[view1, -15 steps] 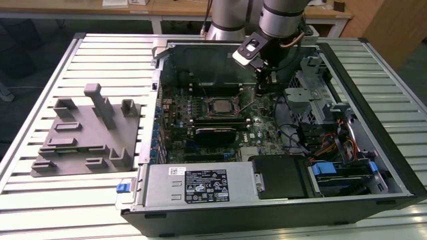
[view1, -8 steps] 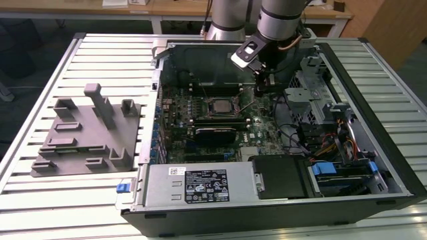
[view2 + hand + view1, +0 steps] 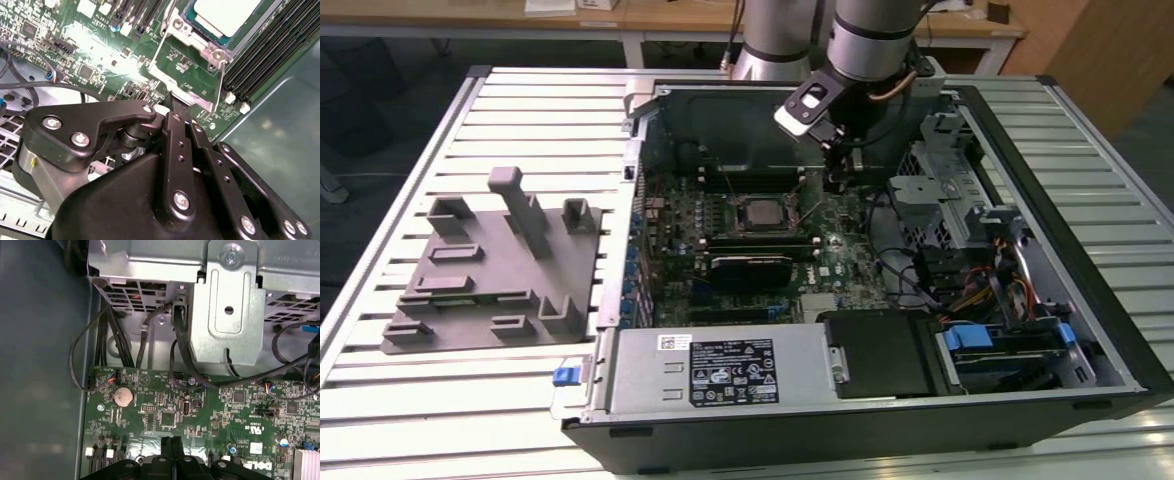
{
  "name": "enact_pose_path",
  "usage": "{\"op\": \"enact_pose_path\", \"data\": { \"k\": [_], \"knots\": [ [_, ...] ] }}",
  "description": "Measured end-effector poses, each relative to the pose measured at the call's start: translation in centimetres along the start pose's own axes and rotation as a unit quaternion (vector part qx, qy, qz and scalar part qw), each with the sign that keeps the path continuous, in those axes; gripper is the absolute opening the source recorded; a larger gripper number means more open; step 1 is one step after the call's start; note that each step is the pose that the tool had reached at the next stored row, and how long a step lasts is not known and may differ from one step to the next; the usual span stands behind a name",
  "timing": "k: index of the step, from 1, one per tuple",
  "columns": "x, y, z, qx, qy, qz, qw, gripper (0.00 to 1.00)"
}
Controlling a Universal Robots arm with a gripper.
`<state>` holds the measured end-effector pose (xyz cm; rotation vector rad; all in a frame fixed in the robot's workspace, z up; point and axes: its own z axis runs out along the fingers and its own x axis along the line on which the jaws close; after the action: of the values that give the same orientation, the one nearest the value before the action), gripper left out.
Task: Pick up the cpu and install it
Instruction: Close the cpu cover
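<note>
Exterior view: claw (image 3: 837, 182) low inside open computer case (image 3: 854, 435) on slatted table (image 3: 520, 110), over motherboard (image 3: 834, 270).
Fingers (image 3: 167, 445) pressed together in both wrist views, pinching nothing; cpu (image 3: 759, 211) seated in metal-framed socket (image 3: 176, 26), silvery top up, near claw tips, apart.

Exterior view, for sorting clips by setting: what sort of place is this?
Probably a robotics lab or workshop: a robot arm reaches into an open computer case on a slatted metal table, with workbenches behind.
</note>
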<state>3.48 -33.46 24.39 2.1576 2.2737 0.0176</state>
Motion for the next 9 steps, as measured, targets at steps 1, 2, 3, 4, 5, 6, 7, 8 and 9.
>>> {"op": "enact_pose_path", "data": {
  "k": [1,2,3,4,5,6,7,8,9],
  "knots": [
    [0.0,-0.12,0.0,0.0,0.0,0.0,1.0,0.11],
    [0.01,-0.21,0.0,0.0,0.0,0.0,1.0,0.11],
    [0.01,-0.24,0.0,0.0,0.0,0.0,1.0,0.11],
    [0.01,-0.24,0.0,0.0,0.0001,0.0,1.0,0.11],
    [0.01,-0.25,0.0,0.0,0.0,0.0,1.0,0.11],
    [0.01,-0.27,0.0,0.0,0.0,0.0,1.0,0.11],
    [0.01,-0.3,0.0,0.0,0.0,0.0,1.0,0.11],
    [0.02,-0.33,0.0,0.0,0.0,0.0,1.0,0.11],
    [0.02,-0.37,0.0,0.0,0.0,0.0,1.0,0.11]
  ]
}}
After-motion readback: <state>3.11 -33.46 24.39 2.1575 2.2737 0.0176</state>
